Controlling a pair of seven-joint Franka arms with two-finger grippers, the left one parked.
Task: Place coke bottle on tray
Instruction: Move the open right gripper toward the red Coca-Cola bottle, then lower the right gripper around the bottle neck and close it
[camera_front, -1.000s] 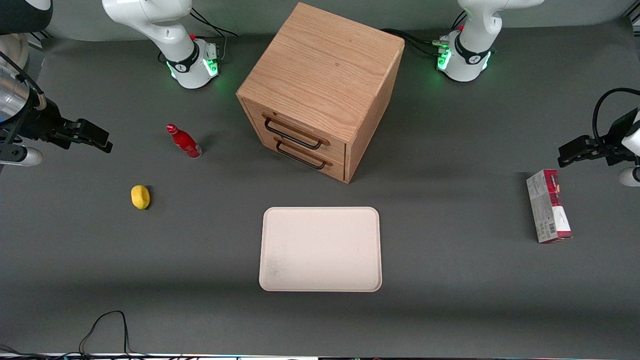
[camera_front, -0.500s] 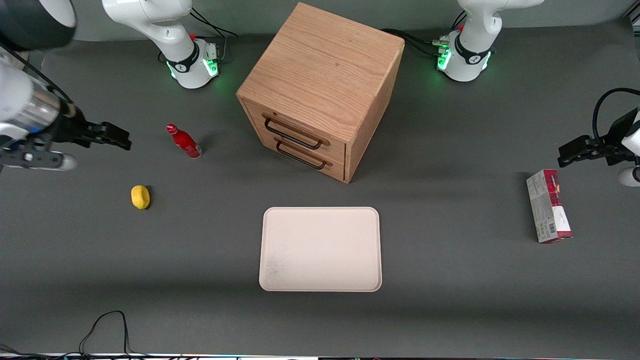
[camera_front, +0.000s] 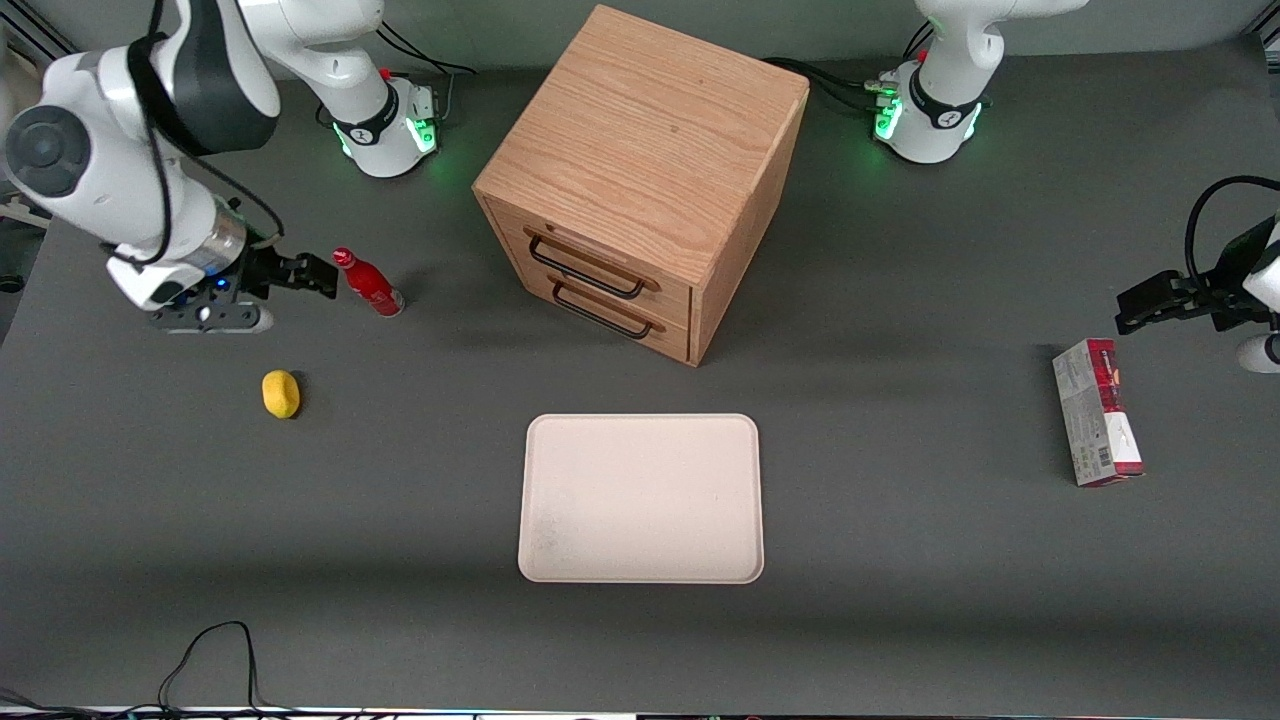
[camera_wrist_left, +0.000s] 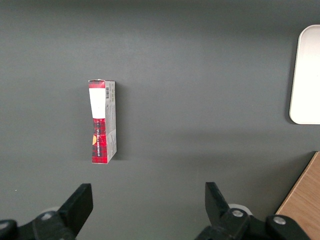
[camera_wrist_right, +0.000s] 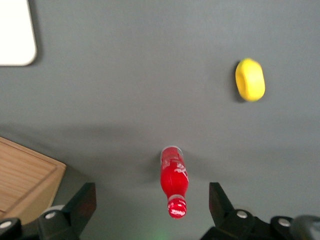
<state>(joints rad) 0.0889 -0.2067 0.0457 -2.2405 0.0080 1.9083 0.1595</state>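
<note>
Gripper (camera_front: 322, 275): fingers spread wide, tips in full view in the wrist view, nothing held. Coke bottle (camera_front: 368, 283): upright on the table, well below the gripper, untouched, between its fingers in wrist view. Tray (camera_front: 641, 497): well apart, nearer the front camera.

With the tray (camera_front: 640, 498) as the middle of a clock in the front view, the cabinet (camera_front: 640, 150) stands at 12. The coke bottle (camera_front: 368, 283) is at 10, the lemon (camera_front: 281, 393) at 9 and the carton (camera_front: 1096, 412) at 3. The gripper (camera_front: 318, 275) hangs well above the bottle's cap, fingers apart.
</note>
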